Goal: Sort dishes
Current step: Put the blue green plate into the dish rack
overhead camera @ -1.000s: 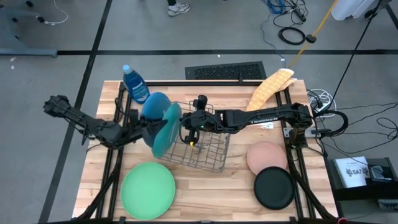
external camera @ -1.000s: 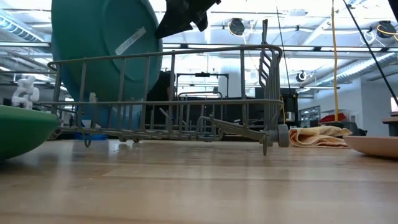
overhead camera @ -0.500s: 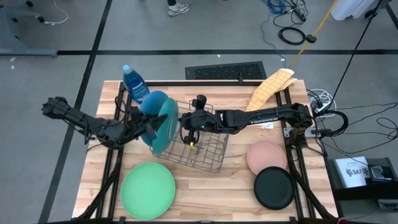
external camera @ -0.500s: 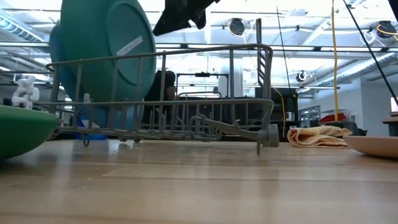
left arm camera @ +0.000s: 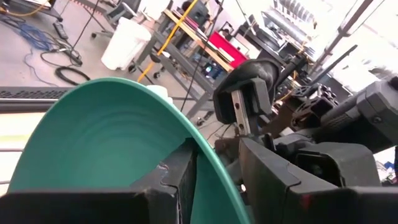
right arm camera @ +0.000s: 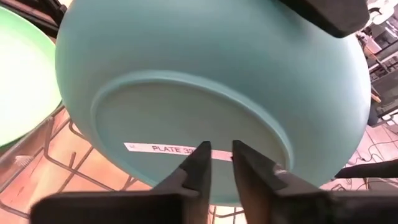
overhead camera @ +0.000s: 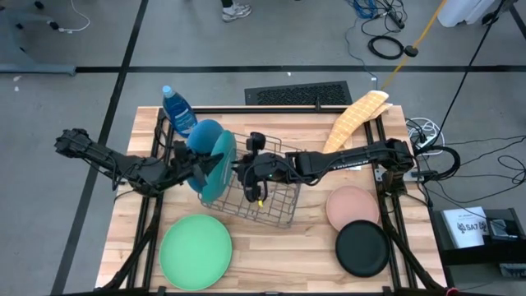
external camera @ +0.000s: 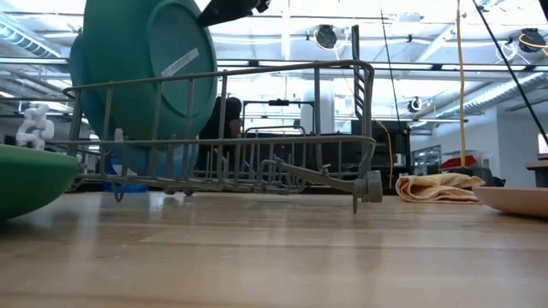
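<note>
A wooden table (overhead camera: 271,238) held a grey wire rack (overhead camera: 263,191) near its middle. A blue bottle (overhead camera: 177,109) stood at the far left corner, and a yellow cloth (overhead camera: 356,117) lay at the far right. A light green plate (overhead camera: 196,251) lay flat at the near left; a pink plate (overhead camera: 352,205) and a black plate (overhead camera: 362,248) lay at the near right, the black one overlapping the pink one's near edge.

A dark green plate (overhead camera: 217,168) stood on edge at the rack's left end, with a blue plate (overhead camera: 202,136) just behind it. The left gripper (overhead camera: 200,168) pinched the dark green plate's rim, one finger (left arm camera: 186,177) against each face. The right gripper (overhead camera: 249,168) hovered over the rack, just beside the plate's underside, its fingers (right arm camera: 198,163) only narrowly apart and holding nothing.
</note>
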### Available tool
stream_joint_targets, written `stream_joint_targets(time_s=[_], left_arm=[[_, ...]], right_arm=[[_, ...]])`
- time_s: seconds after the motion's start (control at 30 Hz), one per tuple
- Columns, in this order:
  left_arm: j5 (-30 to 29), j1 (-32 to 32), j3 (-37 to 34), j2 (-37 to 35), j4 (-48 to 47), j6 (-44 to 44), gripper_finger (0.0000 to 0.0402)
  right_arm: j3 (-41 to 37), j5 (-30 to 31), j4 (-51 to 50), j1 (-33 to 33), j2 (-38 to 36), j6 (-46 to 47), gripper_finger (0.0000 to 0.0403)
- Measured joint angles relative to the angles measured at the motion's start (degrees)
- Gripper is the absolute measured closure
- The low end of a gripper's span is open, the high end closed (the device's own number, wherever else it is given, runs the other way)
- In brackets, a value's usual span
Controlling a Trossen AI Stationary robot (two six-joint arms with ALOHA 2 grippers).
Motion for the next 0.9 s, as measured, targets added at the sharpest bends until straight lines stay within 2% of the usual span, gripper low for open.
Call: stream_joint_targets(time_s=[0.17, 0.33, 0.53, 0.67, 0.9], left_arm=[[-2.05, 0.01, 0.00, -0.09, 0.20, 0.50, 0.0281], [-2.34, 1.06, -0.04, -0.09, 1.56, 2.01, 0.0281], [-1.77, 2.53, -0.04, -0.09, 2.82, 1.64, 0.0281], [-1.78, 2.86, -0.04, -0.09, 3.27, 1.52, 0.0276], [-0.22, 2.95, -0.04, -0.09, 3.25, 1.50, 0.0216]], right_arm=[[0.00, 0.04, 1.07, -0.52, 0.00, 0.15, 0.0272], [0.00, 0.03, 2.07, -0.46, 0.00, -2.37, 0.0243], [0.00, 4.54, 5.13, -0.09, 0.00, -9.30, 0.0236], [0.00, 4.52, 5.87, -0.78, 0.00, -9.74, 0.0236], [0.00, 4.35, 4.66, -1.96, 0.00, -7.69, 0.0236]])
